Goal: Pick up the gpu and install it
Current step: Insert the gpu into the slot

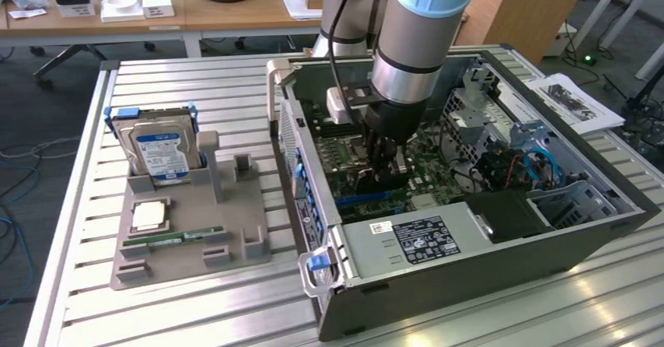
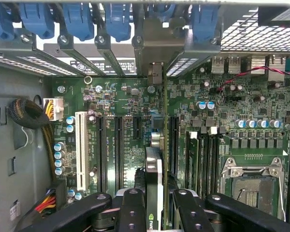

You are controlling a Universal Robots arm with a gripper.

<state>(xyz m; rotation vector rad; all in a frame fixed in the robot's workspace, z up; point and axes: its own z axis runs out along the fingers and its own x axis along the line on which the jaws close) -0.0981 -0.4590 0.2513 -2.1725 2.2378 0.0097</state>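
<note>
The gpu [image 2: 153, 166] stands on edge inside the open computer case [image 1: 581, 230], over the black expansion slots of the motherboard [image 2: 111, 96], its metal end toward the blue-clipped rear openings. The gripper [image 2: 157, 205] is clamped on it, one finger against each face. Outside the case, a hard drive [image 1: 161, 152] stands in a grey holder [image 1: 186, 257].

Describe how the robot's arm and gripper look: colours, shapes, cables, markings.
The arm is a thick round tube, silver-grey metal with a light blue band and a dark ring. A cream-coloured box sits at the wrist, with a black cable running up from it. The gripper is black; its jaws are black linked bars with round pins.
</note>
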